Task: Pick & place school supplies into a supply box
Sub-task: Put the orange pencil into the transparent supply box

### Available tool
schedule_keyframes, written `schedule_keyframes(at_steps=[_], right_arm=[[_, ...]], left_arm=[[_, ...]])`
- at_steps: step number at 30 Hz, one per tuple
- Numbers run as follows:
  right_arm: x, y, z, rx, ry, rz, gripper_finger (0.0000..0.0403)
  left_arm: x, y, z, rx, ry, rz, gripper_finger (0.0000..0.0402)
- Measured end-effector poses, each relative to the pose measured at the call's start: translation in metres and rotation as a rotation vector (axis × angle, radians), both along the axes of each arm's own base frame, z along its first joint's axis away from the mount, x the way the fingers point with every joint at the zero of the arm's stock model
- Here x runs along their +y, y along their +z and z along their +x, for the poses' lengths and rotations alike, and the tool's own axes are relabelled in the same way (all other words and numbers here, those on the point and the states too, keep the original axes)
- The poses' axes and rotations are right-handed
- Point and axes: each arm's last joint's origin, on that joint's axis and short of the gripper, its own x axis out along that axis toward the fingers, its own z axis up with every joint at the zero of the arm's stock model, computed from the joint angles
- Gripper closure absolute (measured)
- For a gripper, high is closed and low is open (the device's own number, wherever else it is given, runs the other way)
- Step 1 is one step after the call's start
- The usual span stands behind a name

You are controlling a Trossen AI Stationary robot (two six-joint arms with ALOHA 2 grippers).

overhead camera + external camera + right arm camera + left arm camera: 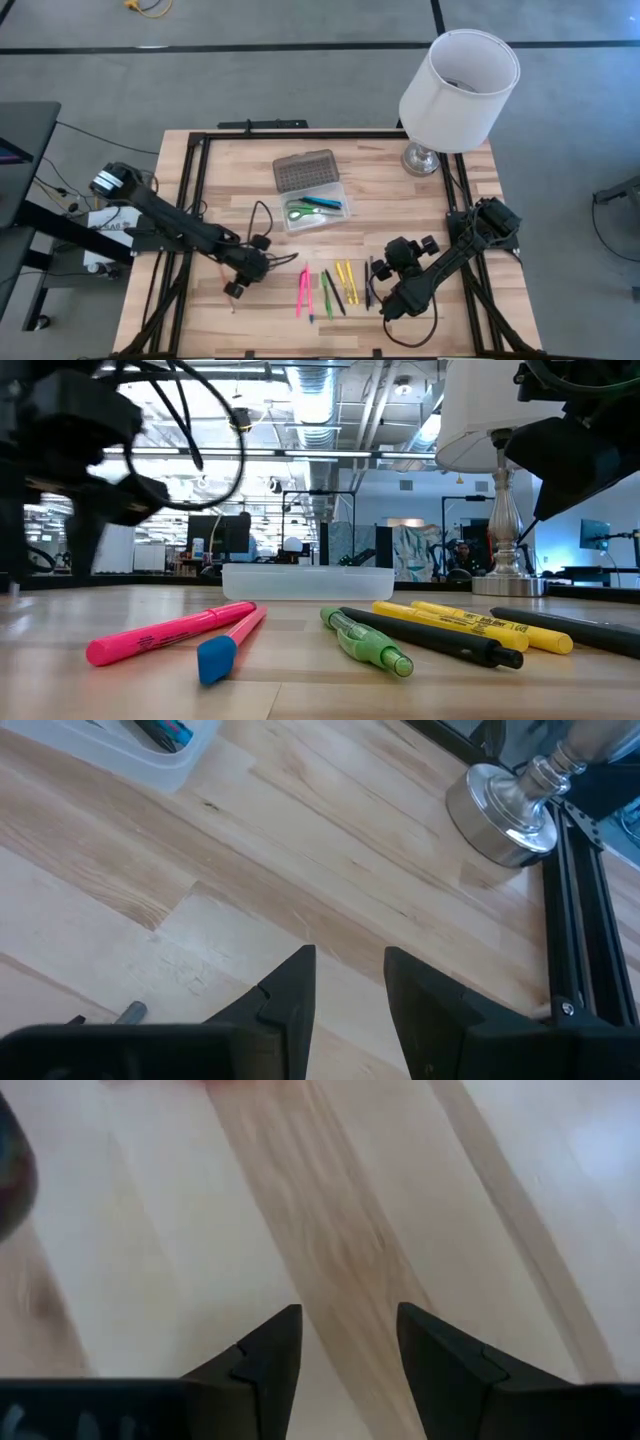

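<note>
Clear plastic, the supply box (316, 208) sits mid-table with green scissors (308, 211) already inside; the pens (333, 289) lie in a row near the front edge. The left gripper (348, 1342), fingers slightly apart and empty, hovers just beside them; the right gripper (349, 986) likewise. Next, I judge: lower onto one pen and pinch it.

A white-shaded lamp (458, 88) is standing on its silver base (500, 815) at the far right corner of the wooden tabletop (240, 160), beside the black frame rail (290, 134).

scissors (312, 208) in supply box (340, 217), pens (335, 285) before it
</note>
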Motion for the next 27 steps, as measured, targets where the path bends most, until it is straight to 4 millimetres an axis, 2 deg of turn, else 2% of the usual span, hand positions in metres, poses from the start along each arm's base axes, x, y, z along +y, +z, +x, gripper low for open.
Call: schedule_keyframes(at_steps=[6, 12, 19, 27], right_arm=[[0.000, 0.000, 0.000, 0.000, 0.001, -0.001, 0.0287], [0.000, 0.000, 0.001, 0.013, 0.017, -0.003, 0.0287], [-0.007, 0.003, 0.004, 0.043, 0.061, -0.069, 0.0287], [-0.029, 0.005, 0.018, 0.127, 0.089, -0.128, 0.0287]], left_arm=[[-0.003, 0.015, -0.027, 0.164, 0.161, -0.016, 0.0242], [-0.008, 0.018, -0.050, 0.388, 0.377, 0.021, 0.0242], [-0.014, 0.018, -0.063, 0.527, 0.565, -0.019, 0.0242], [-0.031, 0.018, -0.078, 0.624, 0.737, -0.087, 0.0242]])
